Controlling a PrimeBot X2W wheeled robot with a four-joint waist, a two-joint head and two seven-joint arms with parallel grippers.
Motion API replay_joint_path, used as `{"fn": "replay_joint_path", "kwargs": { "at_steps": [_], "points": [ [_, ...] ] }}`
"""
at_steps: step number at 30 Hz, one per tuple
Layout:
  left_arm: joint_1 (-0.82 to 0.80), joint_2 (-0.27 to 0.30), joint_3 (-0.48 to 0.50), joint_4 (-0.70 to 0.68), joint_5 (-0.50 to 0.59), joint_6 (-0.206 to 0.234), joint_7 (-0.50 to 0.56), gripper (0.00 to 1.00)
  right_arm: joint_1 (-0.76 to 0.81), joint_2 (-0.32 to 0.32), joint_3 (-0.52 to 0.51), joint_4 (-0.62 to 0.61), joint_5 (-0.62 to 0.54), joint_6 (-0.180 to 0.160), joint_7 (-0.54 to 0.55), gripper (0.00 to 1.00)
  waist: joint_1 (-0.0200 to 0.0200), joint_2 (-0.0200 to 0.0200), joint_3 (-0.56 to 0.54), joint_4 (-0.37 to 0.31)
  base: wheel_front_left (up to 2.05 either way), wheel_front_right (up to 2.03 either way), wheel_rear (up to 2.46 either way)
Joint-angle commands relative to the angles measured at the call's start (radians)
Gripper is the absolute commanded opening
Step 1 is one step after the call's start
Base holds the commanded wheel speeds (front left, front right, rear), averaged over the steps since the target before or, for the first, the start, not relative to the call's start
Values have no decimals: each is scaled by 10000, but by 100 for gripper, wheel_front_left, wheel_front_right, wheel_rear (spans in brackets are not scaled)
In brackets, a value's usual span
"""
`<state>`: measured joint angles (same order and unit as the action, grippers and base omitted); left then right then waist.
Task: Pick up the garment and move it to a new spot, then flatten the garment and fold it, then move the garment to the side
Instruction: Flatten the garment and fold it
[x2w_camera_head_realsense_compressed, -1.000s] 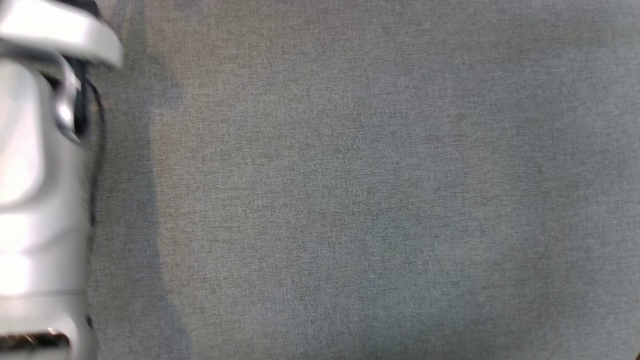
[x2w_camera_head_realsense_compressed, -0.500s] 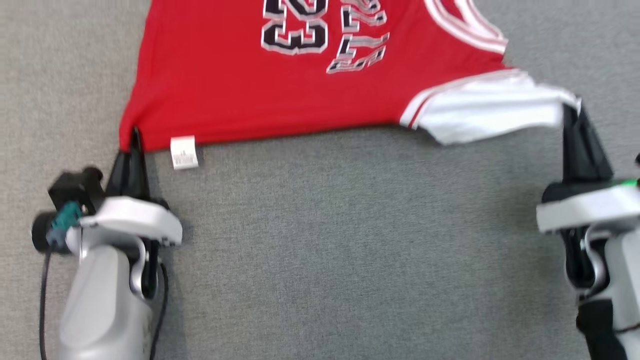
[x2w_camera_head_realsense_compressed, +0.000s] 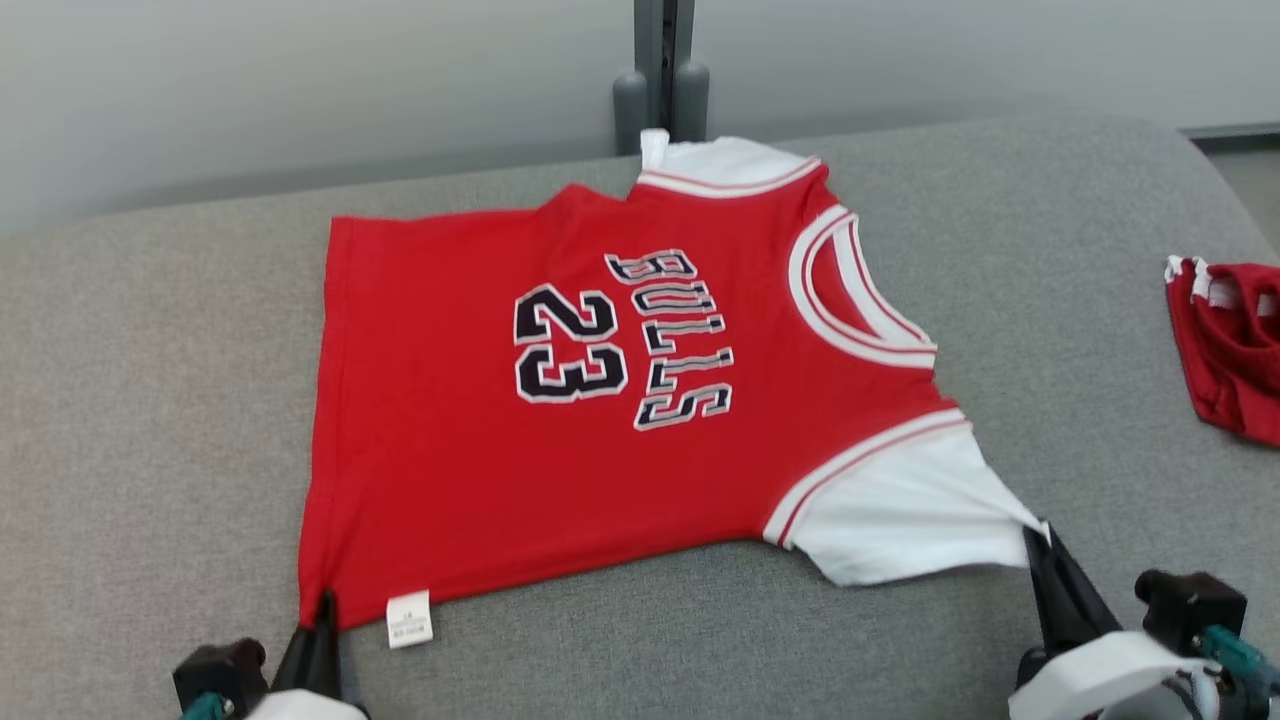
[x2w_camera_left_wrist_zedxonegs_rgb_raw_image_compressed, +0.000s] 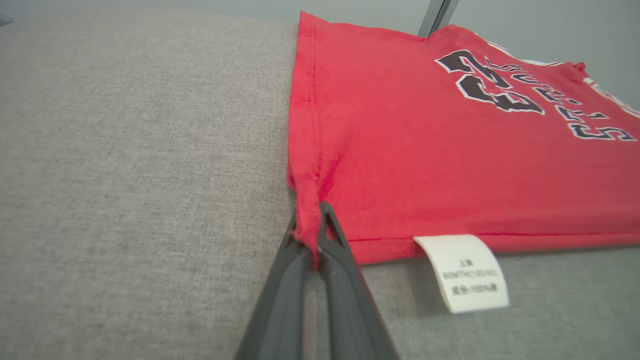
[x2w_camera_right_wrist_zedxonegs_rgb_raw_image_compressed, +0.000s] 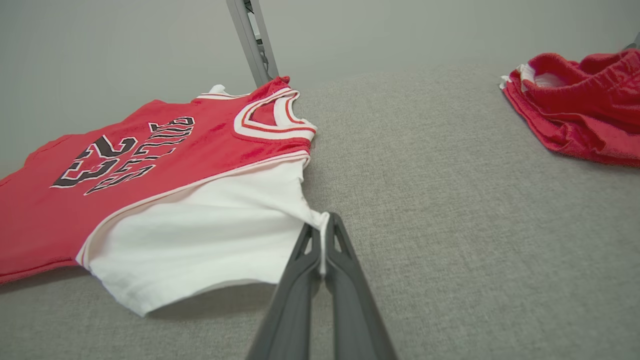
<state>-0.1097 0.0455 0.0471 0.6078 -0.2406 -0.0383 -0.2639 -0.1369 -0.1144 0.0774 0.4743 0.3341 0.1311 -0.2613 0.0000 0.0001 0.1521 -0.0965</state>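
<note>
Above the jersey (x2w_camera_head_realsense_compressed: 450, 480), wall (x2w_camera_head_realsense_compressed: 300, 80) now visible

Red jersey (x2w_camera_head_realsense_compressed: 480, 470), white sleeves, spread flat, print up, on grey cushion

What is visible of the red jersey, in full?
The red jersey lies spread nearly flat, front up, on the grey fabric surface. It looks like soft knit, with white sleeves, striped white collar trim, black BULLS 23 lettering and a white label at the hem. The left gripper is shut on its near hem corner, the right gripper on the near sleeve's tip.
</note>
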Motion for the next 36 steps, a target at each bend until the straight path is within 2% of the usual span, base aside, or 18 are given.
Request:
{"fn": "replay_joint_path", "kwargs": {
  "at_steps": [1, 9, 19, 28, 36],
  "points": [
    [471, 93, -47, 46, -122, -13, -1, 0, 409, -51, -28, 163, -67, -6, -49, 0, 0, -1, -866, 4, 0, 0, 0],
    [1904, 101, -83, 178, -183, 58, -2, 0, 1647, -139, 90, 378, -270, -6, -49, 0, 0, -1, -1723, -20, 0, 0, 0],
    [2403, 108, 170, -302, -194, 4, -3, 0, 2455, -178, -92, 94, -135, -8, -51, 0, 0, -1, -1832, 144, 0, 0, 0],
    [1352, 83, -187, -1385, 19, -165, -6, 0, 964, -53, -75, -487, -143, -6, -49, 0, 0, -1, -1326, 421, 0, 0, 0],
    [-11, 74, -610, -927, 130, -184, -6, 0, -756, -133, -258, -42, -335, -6, -49, 0, 0, -1, -581, 788, 0, 0, 0]
  ]
}}
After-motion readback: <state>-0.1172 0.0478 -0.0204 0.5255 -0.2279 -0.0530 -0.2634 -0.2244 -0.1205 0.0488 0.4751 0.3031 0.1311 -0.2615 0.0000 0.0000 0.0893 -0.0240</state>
